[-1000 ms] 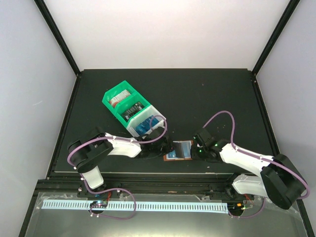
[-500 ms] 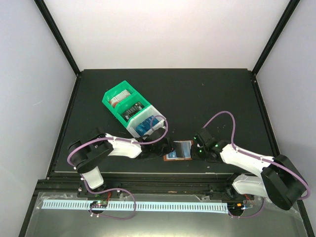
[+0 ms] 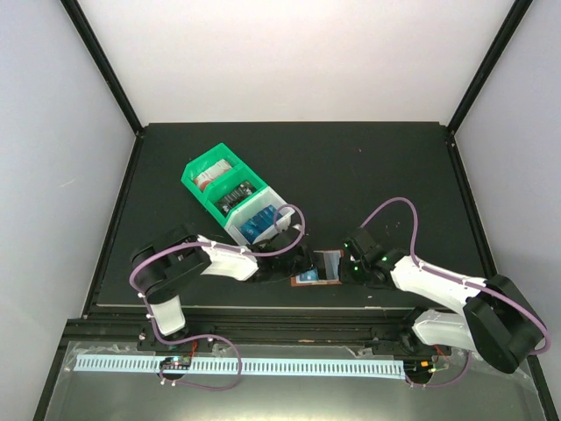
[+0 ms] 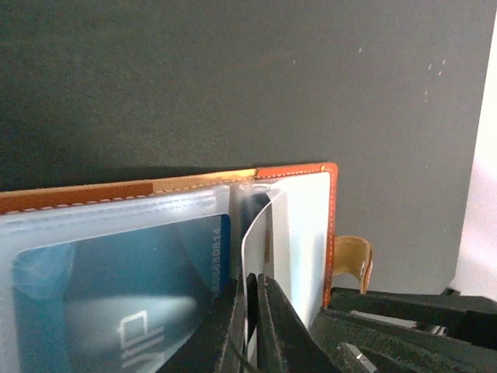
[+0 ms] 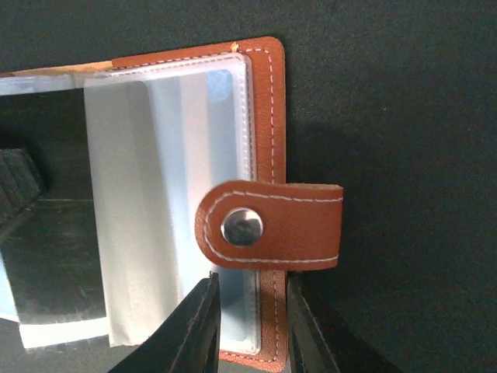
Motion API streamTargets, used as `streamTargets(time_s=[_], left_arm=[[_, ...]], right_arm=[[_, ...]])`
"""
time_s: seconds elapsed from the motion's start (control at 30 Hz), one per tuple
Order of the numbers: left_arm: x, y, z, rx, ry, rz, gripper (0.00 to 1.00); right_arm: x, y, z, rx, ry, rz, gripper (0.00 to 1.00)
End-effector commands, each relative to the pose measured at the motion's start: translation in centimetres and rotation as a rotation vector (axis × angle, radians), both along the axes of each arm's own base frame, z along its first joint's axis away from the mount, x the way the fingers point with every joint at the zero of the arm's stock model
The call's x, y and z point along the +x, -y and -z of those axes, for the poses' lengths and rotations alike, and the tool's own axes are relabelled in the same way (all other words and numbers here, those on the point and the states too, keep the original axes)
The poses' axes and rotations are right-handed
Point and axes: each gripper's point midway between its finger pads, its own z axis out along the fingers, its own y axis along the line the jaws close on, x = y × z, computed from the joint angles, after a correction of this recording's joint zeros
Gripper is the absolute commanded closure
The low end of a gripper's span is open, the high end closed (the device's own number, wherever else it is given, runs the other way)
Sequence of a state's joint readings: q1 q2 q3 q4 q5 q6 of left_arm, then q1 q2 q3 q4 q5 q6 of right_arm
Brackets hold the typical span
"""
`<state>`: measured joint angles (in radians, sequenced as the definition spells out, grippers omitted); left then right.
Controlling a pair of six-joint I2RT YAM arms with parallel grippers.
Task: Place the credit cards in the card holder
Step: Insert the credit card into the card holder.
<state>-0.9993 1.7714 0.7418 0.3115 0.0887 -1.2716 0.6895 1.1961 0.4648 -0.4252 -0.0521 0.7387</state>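
While the card holder (image 3: 320, 267) lay spread open at the counter's (image 3: 368, 167) near edge, between the two arms, the patch of clear plastic it showed from above had narrowed over the last second. The left arm had crept in toward it, and the holder itself had not shifted. That suggested a pocket leaf (image 4: 262, 229) had been drawn up to open a slot, so loading was under way but far from finished.

One blue card (image 4: 116, 287) already sat flat inside a glossy, see-through sleeve. The left gripper (image 4: 250, 326) was pressed together on the thin, pale, round-cornered leaf, which curled upward from the stack.

The right gripper (image 5: 250, 326) stood half spread, and it seemed to pin the holder's stitched brown cover just below the snap tab (image 5: 272, 225) rather than clamp it. The tab had a shiny metal stud.

Further cards appeared to wait in the green bin (image 3: 215, 167) and the white bin (image 3: 279, 203) behind the left arm, well apart from the holder.
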Motion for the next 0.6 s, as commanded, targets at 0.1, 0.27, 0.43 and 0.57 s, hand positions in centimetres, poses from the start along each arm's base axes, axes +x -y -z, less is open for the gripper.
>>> streamTargets(time_s=[0.1, 0.27, 0.43, 0.57], left_arm=[[-2.3, -0.8, 3.1, 0.164, -0.035, 0.12, 0.88], [-2.0, -1.0, 2.2, 0.222, 0.003, 0.157, 0.8], [-1.7, -1.4, 1.2, 0.272, 0.035, 0.176, 0.74], [-1.8, -1.9, 1.0, 0.308, 0.04, 0.187, 0.69]], right_arm=[[-1.2, 1.1, 1.3, -0.044, -0.045, 0.015, 0.73], [-1.0, 1.1, 1.1, -0.042, -0.036, 0.017, 0.73], [-1.0, 1.0, 1.1, -0.037, -0.031, 0.019, 0.72], [-0.9, 0.9, 1.0, -0.026, -0.026, 0.016, 0.7]])
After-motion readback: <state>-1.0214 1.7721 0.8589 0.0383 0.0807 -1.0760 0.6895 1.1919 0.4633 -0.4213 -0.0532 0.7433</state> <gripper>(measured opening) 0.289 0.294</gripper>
